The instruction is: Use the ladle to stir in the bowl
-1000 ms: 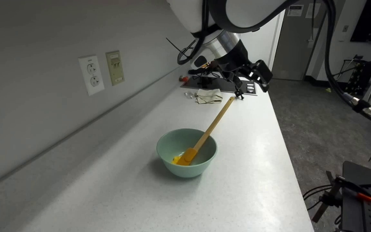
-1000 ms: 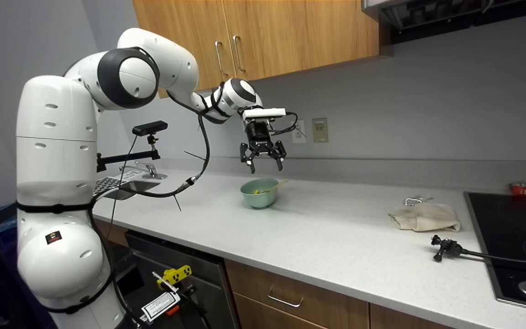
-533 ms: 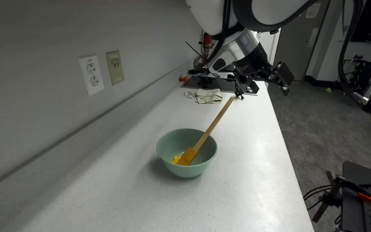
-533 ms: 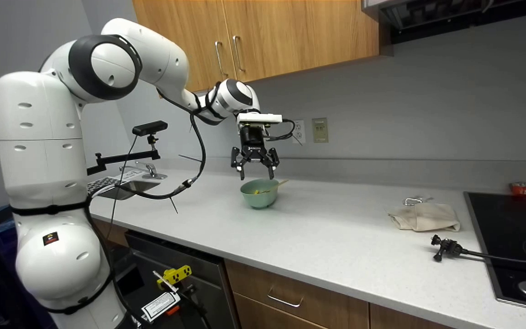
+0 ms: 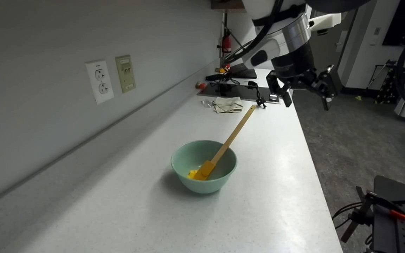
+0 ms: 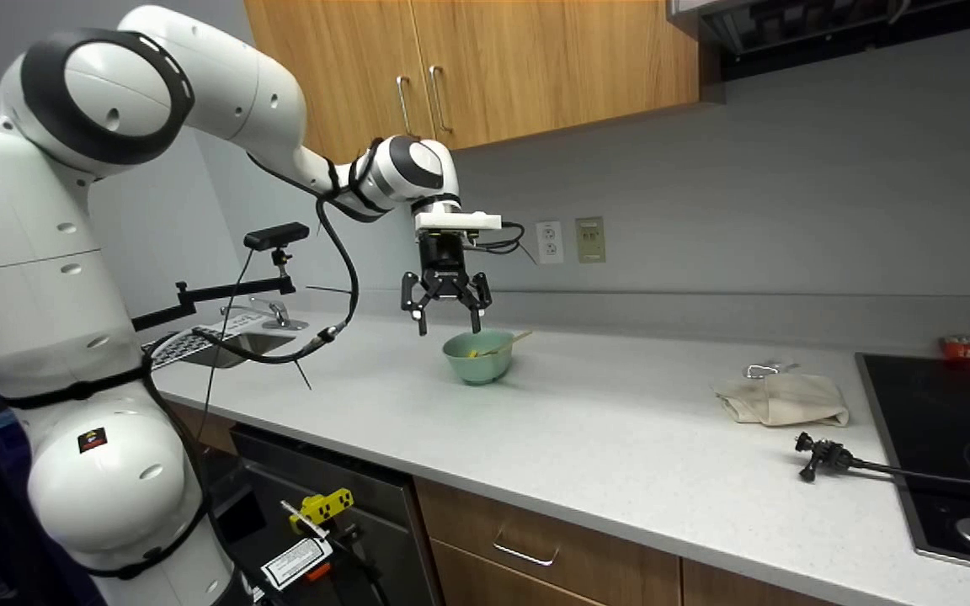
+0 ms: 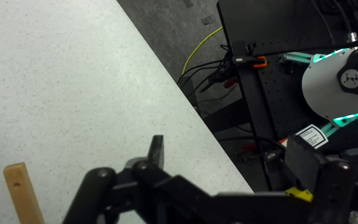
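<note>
Exterior view: arm (image 6: 228,80) bent, claw (image 6: 449,328) pointing down, spread wide.

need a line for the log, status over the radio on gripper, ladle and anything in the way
Gripper open, holding nothing. Ladle leaning in bowl, handle sticking out. Nothing seen blocking the handle.

Over there the white arm (image 6: 47,236) stands bent at a high elbow (image 6: 119,88), its forearm (image 6: 245,88) sloping down to the wrist (image 6: 433,168); below that the black gripper (image 6: 450,326) hangs pointing downward, jaws spread wide.
</note>
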{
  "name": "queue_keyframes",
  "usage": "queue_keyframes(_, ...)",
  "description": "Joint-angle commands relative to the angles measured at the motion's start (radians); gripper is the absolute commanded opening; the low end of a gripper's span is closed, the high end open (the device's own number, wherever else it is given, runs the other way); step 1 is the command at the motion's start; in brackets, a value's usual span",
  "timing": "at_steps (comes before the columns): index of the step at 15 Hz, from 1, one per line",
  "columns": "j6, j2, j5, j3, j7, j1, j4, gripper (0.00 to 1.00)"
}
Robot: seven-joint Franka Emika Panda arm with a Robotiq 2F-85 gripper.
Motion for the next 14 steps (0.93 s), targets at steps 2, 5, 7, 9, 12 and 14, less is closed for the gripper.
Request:
queue_keyframes(2,0.164,-0.197,0.113,-0.047,-0.06,-0.002,-0.145,1.0)
queue_keyframes(5,0.248,-0.224,0.214,-0.087,-0.068,0.003,-0.139,1.0)
queue_keyframes(7,0.31,-0.237,0.279,-0.11,-0.062,0.004,-0.137,1.0)
queue_keyframes(9,0.391,-0.243,0.342,-0.126,-0.051,0.006,-0.141,1.0)
queue_keyframes(12,0.532,-0.241,0.434,-0.137,-0.062,0.015,-0.157,1.0)
queue_keyframes(14,0.61,-0.24,0.472,-0.132,-0.072,0.022,-0.171,1.0)
